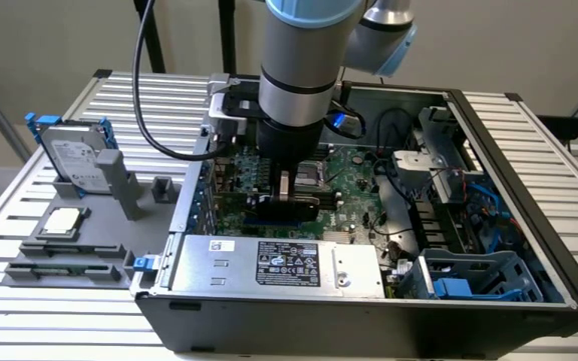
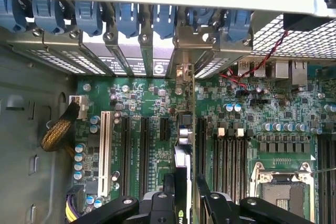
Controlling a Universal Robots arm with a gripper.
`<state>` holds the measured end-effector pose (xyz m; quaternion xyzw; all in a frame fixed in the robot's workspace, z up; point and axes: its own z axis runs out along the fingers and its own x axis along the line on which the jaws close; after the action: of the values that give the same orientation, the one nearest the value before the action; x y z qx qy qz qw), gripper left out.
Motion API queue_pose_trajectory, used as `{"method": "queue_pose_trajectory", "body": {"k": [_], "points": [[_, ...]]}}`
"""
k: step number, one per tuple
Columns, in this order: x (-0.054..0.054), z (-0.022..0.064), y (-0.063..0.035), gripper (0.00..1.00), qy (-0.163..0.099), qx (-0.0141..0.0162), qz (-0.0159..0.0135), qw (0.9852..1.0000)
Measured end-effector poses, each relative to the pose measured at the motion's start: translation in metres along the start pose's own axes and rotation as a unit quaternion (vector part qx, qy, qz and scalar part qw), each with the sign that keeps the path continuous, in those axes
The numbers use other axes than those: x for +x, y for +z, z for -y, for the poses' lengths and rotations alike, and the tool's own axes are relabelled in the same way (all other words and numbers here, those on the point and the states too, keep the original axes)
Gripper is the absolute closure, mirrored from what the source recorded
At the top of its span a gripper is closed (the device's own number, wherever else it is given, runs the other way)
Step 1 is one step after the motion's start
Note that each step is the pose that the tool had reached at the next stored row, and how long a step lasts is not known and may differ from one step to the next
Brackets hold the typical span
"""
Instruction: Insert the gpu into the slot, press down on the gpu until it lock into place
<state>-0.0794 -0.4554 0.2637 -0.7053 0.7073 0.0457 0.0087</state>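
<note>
Green-board gpu (image 2: 182, 153) with black cooler and silver end bracket stands on edge inside open black computer case (image 1: 369, 320), upright over green motherboard (image 2: 157, 114), bracket end toward rear expansion openings, so card edge lines with socket below. Blue slot (image 1: 274, 222) peeks beneath card in exterior view. Black two-finger hand (image 2: 184, 195) clamped on gpu top edge, fingers either side, keeping it vertical. Grey hard drive with blue rails (image 1: 73, 162) sits apart on slatted tabletop (image 1: 68, 316).

The exterior view looks down at an angle from high in front of the open computer case (image 1: 369, 301), taking in much of the slatted surface (image 1: 58, 316). The wrist view faces straight down, close over the green motherboard (image 2: 157, 108), which both views share.
</note>
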Motion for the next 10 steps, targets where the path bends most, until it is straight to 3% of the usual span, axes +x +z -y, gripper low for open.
{"method": "queue_pose_trajectory", "body": {"k": [10], "points": [[0.0,-0.0001,0.0007,0.74,0.0,-0.0004,-0.0016,1.0]]}}
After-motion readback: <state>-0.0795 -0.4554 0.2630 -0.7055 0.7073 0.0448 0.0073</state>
